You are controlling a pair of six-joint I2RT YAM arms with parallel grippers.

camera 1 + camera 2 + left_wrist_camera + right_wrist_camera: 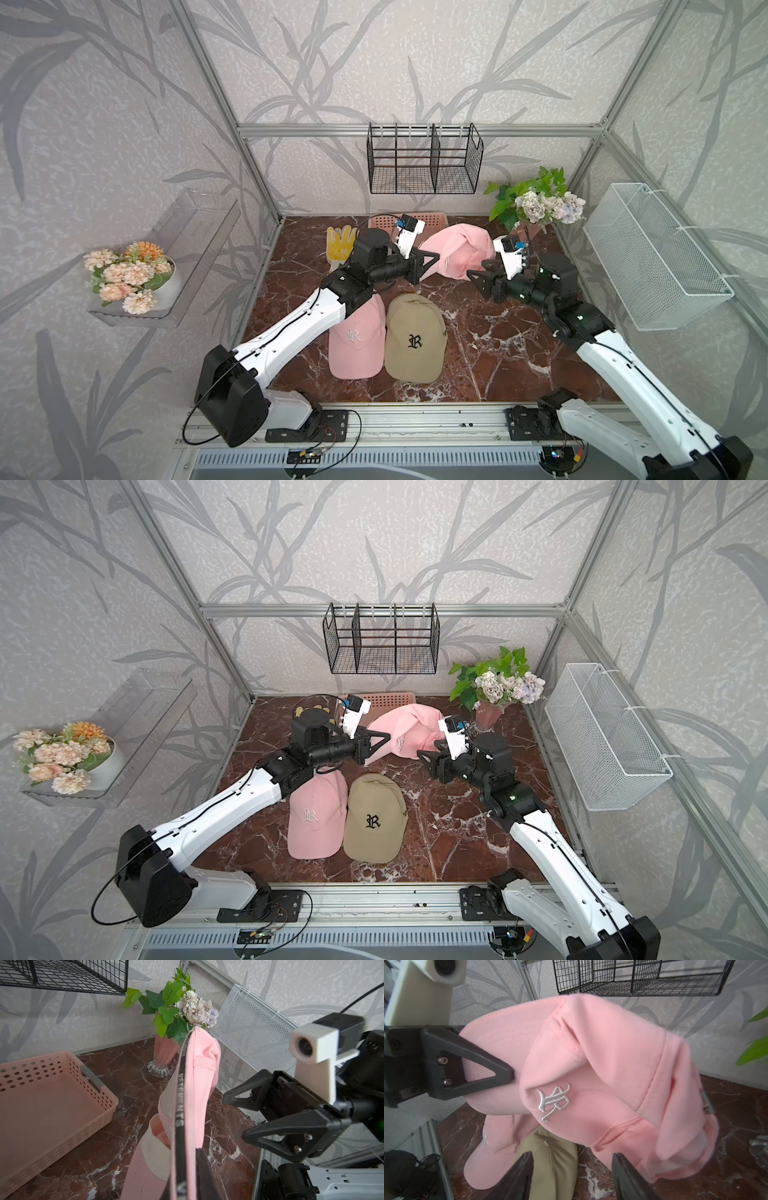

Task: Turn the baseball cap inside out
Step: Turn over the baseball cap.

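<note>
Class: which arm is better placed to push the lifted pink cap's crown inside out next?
Right, probably: the right gripper is open, free, beside the crown; the left gripper clamps the brim of the lifted pink cap.

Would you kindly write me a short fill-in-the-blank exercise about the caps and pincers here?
1. The left pincer is shut on the raised cap's ___.
2. The right pincer is ___ and holds nothing.
3. The tan cap's embroidery is coloured ___.

Missing words: brim; open; black.
</note>
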